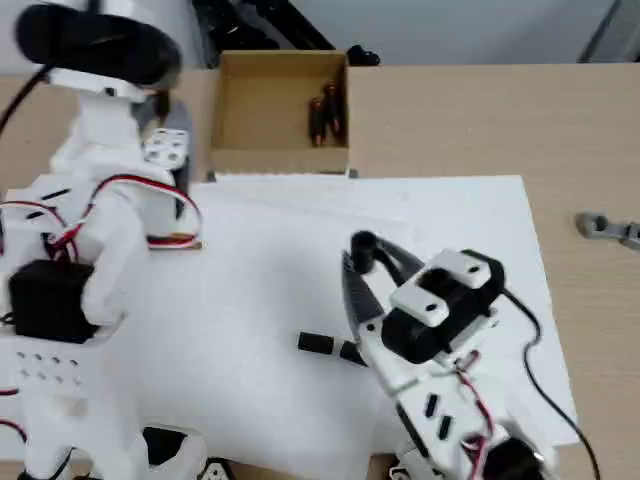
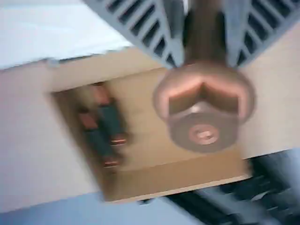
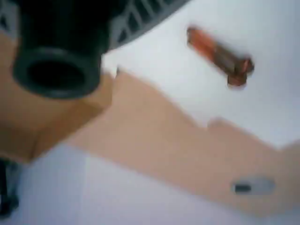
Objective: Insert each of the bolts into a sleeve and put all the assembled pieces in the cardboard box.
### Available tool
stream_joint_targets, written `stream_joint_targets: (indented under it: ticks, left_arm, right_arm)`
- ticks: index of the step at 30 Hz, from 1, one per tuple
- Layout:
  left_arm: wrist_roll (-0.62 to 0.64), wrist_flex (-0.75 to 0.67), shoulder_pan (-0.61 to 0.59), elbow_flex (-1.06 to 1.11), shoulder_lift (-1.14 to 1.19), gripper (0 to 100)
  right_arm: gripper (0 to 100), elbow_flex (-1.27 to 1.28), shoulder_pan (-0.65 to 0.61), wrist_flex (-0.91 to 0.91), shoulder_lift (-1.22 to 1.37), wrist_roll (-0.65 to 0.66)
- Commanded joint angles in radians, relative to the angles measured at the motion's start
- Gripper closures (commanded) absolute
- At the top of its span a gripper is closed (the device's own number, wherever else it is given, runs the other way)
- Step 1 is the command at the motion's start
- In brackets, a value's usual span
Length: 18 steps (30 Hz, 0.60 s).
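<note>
My left gripper (image 1: 168,148) hangs beside the cardboard box (image 1: 238,100), shut on a copper bolt (image 2: 204,108) whose head points at the camera in the left wrist view. Two assembled pieces (image 1: 325,115) lie inside the box (image 2: 154,159), also seen as assembled pieces (image 2: 103,126). Over the middle of the white sheet (image 1: 250,260), my right gripper (image 1: 363,258) is shut on a black sleeve (image 1: 362,243), with the open bore of that sleeve (image 3: 58,70) facing the camera. Two more black sleeves (image 1: 330,347) lie on the sheet near the right arm. Another copper bolt (image 3: 220,56) lies on a white surface.
A small grey metal part (image 1: 600,226) rests on the bare wooden table (image 1: 580,130) to the right of the sheet. The left arm's white body (image 1: 70,300) fills the left side. The sheet between the two arms has free room.
</note>
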Motion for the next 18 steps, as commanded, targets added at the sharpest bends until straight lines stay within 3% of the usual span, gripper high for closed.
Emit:
stream_joint_targets:
  ticks: [1,18]
  left_arm:
    - [0.002,-0.037,0.094,-0.012,-0.020,99]
    - [0.015,-0.035,0.416,-0.131,-0.041,99]
  right_arm:
    - [99.5,0.127,-0.039,-0.266,-0.050,-0.037]
    - [99.6,-0.026,-0.068,-0.315,0.269,-0.121]
